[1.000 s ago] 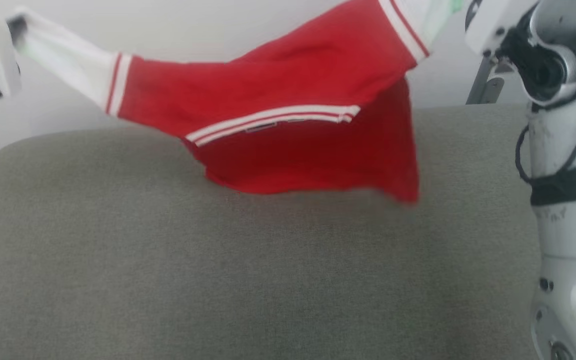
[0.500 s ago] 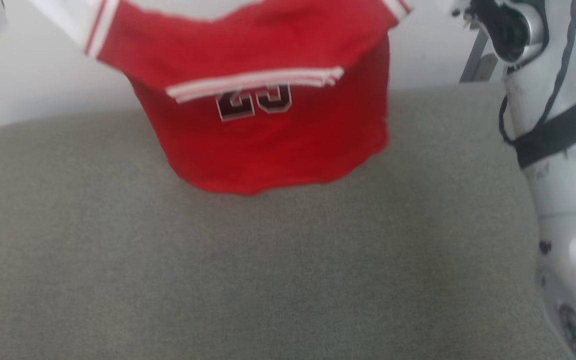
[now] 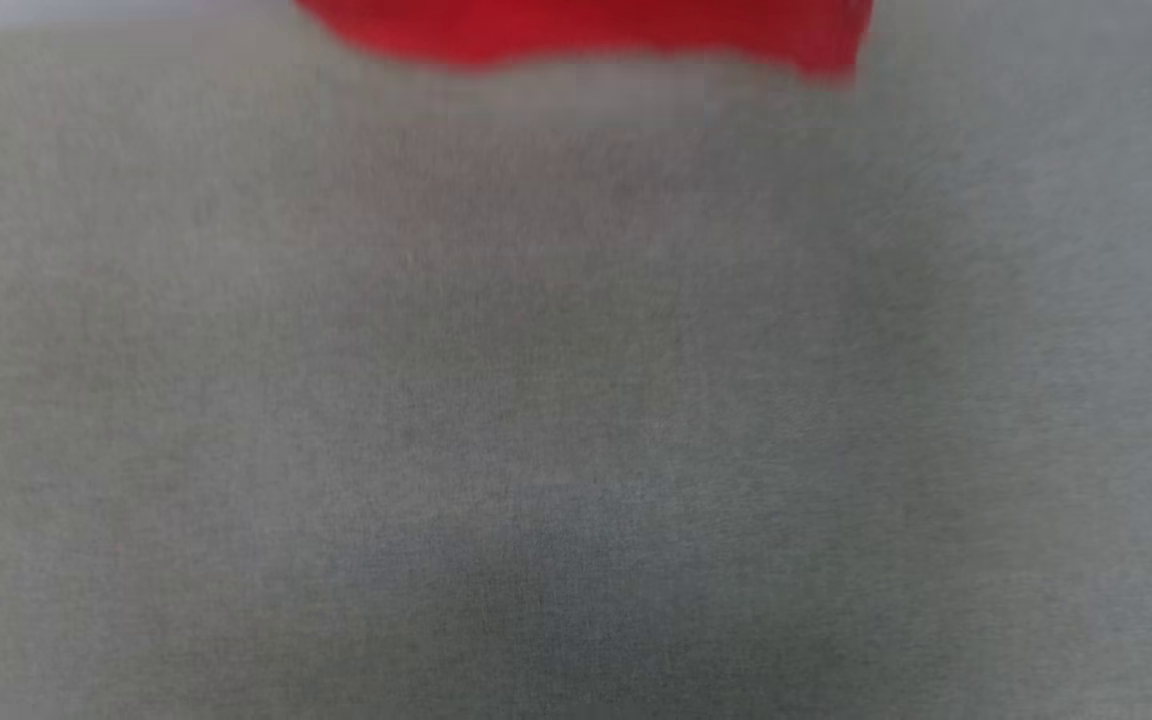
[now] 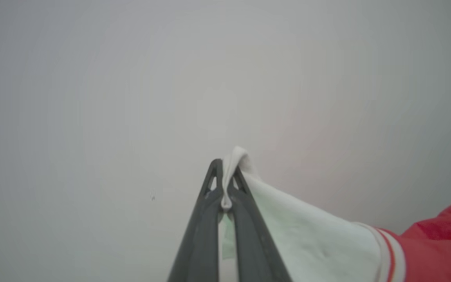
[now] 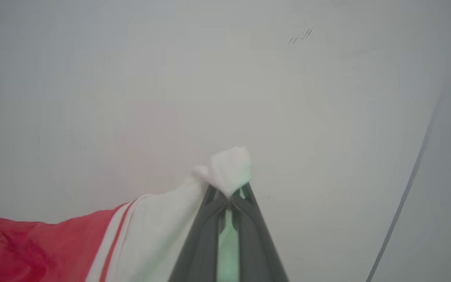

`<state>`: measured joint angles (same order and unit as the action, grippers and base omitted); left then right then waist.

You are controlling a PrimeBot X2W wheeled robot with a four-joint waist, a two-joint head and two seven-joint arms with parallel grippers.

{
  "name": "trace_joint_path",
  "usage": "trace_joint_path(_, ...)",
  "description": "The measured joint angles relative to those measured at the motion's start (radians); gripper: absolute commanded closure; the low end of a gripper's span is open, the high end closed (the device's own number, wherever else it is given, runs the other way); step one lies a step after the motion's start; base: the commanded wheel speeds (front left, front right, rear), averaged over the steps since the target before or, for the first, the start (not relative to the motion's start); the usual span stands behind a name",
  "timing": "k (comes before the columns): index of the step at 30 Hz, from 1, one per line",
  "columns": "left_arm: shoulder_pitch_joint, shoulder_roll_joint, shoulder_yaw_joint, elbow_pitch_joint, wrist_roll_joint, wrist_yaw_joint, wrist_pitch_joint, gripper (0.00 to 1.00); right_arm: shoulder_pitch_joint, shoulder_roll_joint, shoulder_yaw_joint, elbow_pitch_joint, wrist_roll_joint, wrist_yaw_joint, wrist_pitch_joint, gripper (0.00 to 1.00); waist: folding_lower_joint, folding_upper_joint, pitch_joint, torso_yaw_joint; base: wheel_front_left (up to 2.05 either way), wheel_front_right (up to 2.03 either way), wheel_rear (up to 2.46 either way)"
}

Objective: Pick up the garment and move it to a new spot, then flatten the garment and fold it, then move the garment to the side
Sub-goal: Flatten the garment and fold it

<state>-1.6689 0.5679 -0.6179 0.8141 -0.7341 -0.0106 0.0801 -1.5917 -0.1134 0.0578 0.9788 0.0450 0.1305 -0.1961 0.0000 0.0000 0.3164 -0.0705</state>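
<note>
- The grey, woven-looking tabletop (image 3: 576,400) takes up nearly the whole blurred head view.
- A plain pale wall (image 4: 131,78) stands behind both claws in the wrist views; in the right wrist view it bears a faint scuff near the top.
- The garment (image 3: 586,30) shows in the head view as a red band at the top edge, over the far part of the tabletop. The blur hides whether its lower edge touches the surface.
- In the wrist views the garment hangs stretched between the two claws, its red body at the lower corner of each view.
- One white sleeve (image 4: 307,239) runs from the red body up to the left claw, and another does the same on the right.
- Narrow red-and-white stripe trim (image 4: 388,250) marks where each sleeve meets the red.
- The left claw (image 4: 224,176) is clenched on the sleeve end, a white fold poking out past the fingertips.
- The right claw (image 5: 229,192) is clenched on a bunched white sleeve end.
</note>
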Motion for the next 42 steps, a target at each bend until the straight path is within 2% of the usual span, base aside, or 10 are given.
trace_joint_path(5, -0.095, -0.048, 0.01, 0.074, 0.024, -0.014, -0.17, 1.0, -0.084, -0.019, -0.06, 0.018, -0.16, 0.0, -0.057, 1.0, 0.0, 0.0, 0.101, 0.018, 0.0, 0.0, 0.0)
trace_joint_path(11, -0.07, -0.119, -0.005, 0.202, 0.031, -0.059, -0.269, 1.0, -0.049, 0.002, -0.13, 0.068, -0.286, 0.0, -0.064, 1.0, 0.0001, 0.0, 0.182, 0.052, 0.0, 0.0, 0.0)
trace_joint_path(17, 0.034, -0.169, -0.032, 0.327, -0.007, -0.099, -0.222, 1.0, 0.046, 0.026, -0.192, 0.212, -0.277, 0.0, -0.057, 1.0, 0.0, 0.0, 0.166, 0.074, 0.0, 0.0, 0.0)
trace_joint_path(23, 0.149, -0.185, -0.066, 0.369, -0.067, -0.117, -0.033, 1.0, 0.131, 0.044, -0.178, 0.295, -0.204, 0.0, 0.014, 1.0, 0.0001, 0.0, 0.096, 0.081, 0.0, 0.0, 0.0)
trace_joint_path(27, 0.266, -0.157, -0.114, 0.292, -0.125, -0.118, 0.112, 1.0, 0.204, 0.056, -0.098, 0.308, -0.137, 0.0, 0.094, 1.0, 0.0001, 0.0, 0.035, 0.083, 0.0, 0.0, 0.0)
trace_joint_path(28, 0.328, -0.123, -0.129, 0.247, -0.156, -0.118, 0.167, 1.0, 0.246, 0.058, -0.037, 0.311, -0.087, 0.0, 0.139, 1.0, 0.0001, 0.0, 0.002, 0.084, 0.0, 0.0, 0.0)
trace_joint_path(36, 0.55, -0.007, -0.159, 0.096, -0.25, -0.119, 0.314, 1.0, 0.409, 0.061, 0.24, 0.249, 0.186, 0.0, 0.332, 1.0, 0.0001, 0.0, -0.102, 0.079, 0.0, 0.0, 0.0)
trace_joint_path(39, 0.68, 0.059, -0.163, -0.034, -0.277, -0.075, 0.371, 1.0, 0.526, 0.021, 0.405, 0.082, 0.357, 0.0, 0.472, 1.0, 0.0001, 0.0, -0.148, 0.076, 0.0, 0.0, 0.0)
trace_joint_path(41, 0.746, 0.099, -0.163, -0.125, -0.284, -0.042, 0.394, 1.0, 0.595, -0.052, 0.484, -0.031, 0.448, 0.0, 0.544, 1.0, 0.0001, 0.0, -0.165, 0.074, 0.0, 0.0, 0.0)
trace_joint_path(42, 0.746, 0.099, -0.163, -0.125, -0.284, -0.042, 0.394, 1.0, 0.595, -0.052, 0.484, -0.031, 0.448, 0.0, 0.544, 1.0, 0.0001, 0.0, -0.165, 0.074, 0.0, 0.0, 0.0)
